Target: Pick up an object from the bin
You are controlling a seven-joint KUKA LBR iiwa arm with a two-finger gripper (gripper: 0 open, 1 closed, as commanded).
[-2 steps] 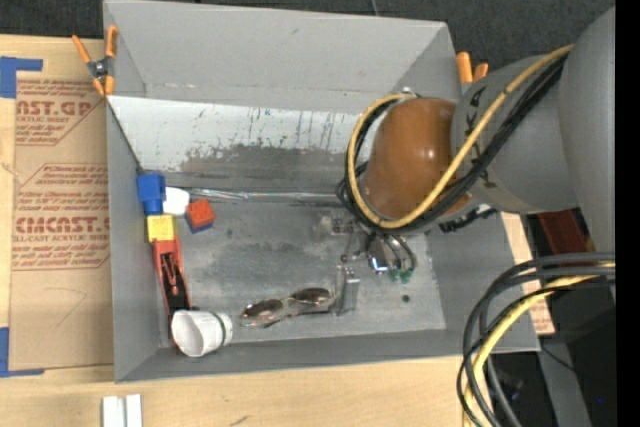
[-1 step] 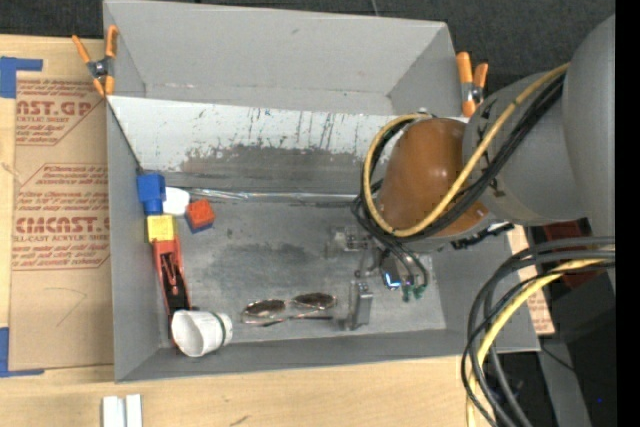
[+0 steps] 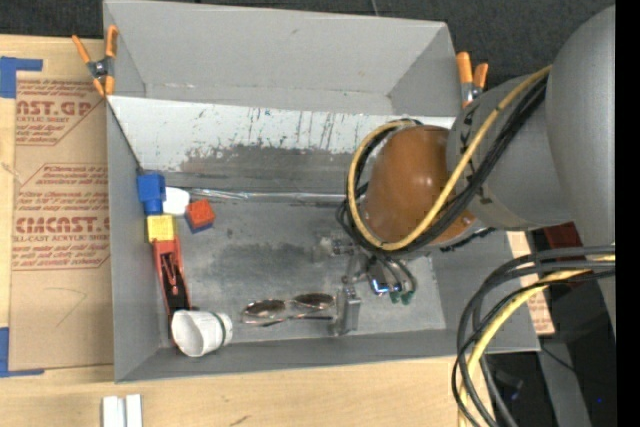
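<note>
Grey scratched metal makes the floor of the bin point(image 3: 270, 55), and most of this floor is bare. The loose things are few and they stay along the left and the near side. At the left wall there is a small group: a blue block point(image 3: 150, 190), a white block point(image 3: 176, 201), a yellow block point(image 3: 160, 228) and, a little apart to the right, an orange block point(image 3: 200, 214). Below them lies a long red and black stick-like thing point(image 3: 172, 275) (maybe a pen, I am not sure), and in the near left corner a white cup point(image 3: 200, 332) lies on its side.

The arm reaches in from the right, and its orange wrist cover point(image 3: 405, 180) with the cables hangs over the right half of the floor. The gripper point(image 3: 348, 307) is low, close to the near wall. Whether it is open or closed I cannot tell, and I see nothing held in it.

The nearest thing is a pair of glasses with brownish lenses point(image 3: 285, 309). It lies flat near the near wall, and its long axis runs left to right, almost parallel to that wall. The gripper is at the right end of the glasses, just beside it or touching it; which of the two I cannot decide. So the glasses stretch away from the gripper to the left. In my judgement a grasp must close across this thin frame, not along it, and the near wall leaves little room on that side.
</note>
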